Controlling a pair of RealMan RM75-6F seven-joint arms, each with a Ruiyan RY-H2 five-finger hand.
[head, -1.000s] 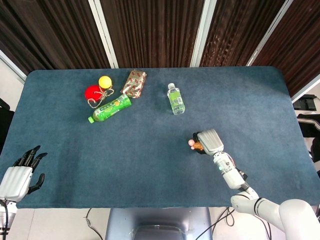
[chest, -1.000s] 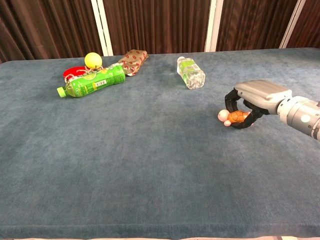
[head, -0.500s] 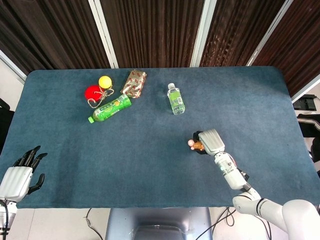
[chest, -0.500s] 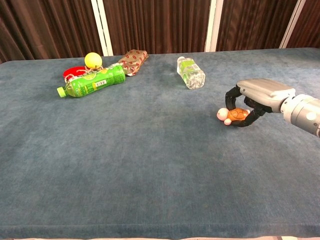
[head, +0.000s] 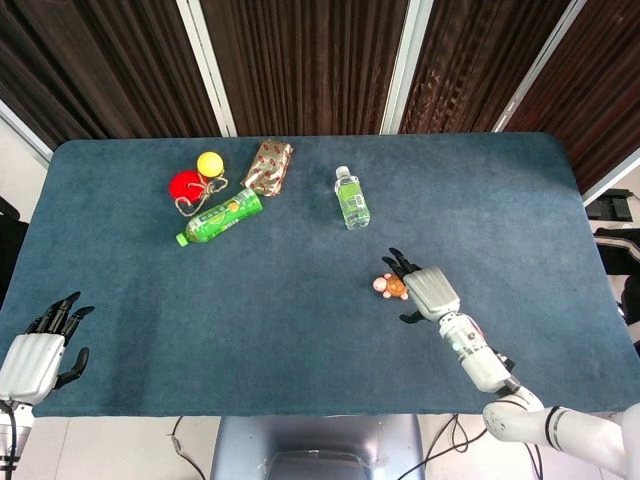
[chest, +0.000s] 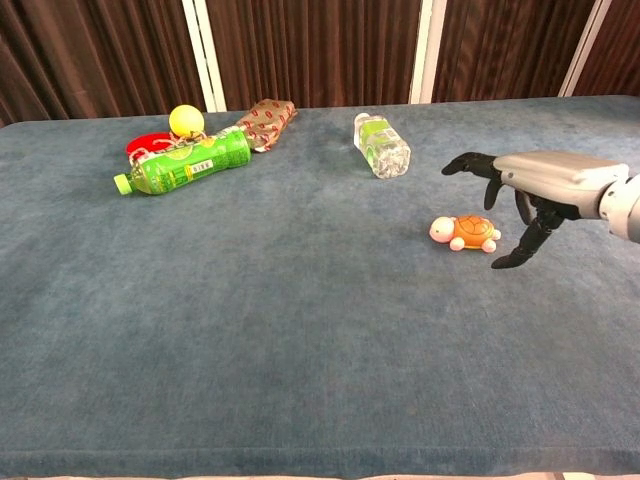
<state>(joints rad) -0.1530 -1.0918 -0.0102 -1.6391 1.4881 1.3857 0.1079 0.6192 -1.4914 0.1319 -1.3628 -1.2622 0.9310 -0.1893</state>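
Note:
A small toy turtle with an orange shell and pink head lies on the blue table, also visible from above as the turtle. My right hand hovers just to its right with fingers spread, holding nothing; the head view shows this hand beside the toy, apart from it. My left hand hovers at the table's near left corner, fingers apart and empty. It does not appear in the chest view.
At the far left lie a green bottle, a red disc, a yellow ball and a brown patterned packet. A clear water bottle lies at the far middle. Dark curtains hang behind the table.
My right hand let go of the toy turtle, spread its fingers and drew back a little to the right. The turtle now lies free on the table. The left hand stayed still.

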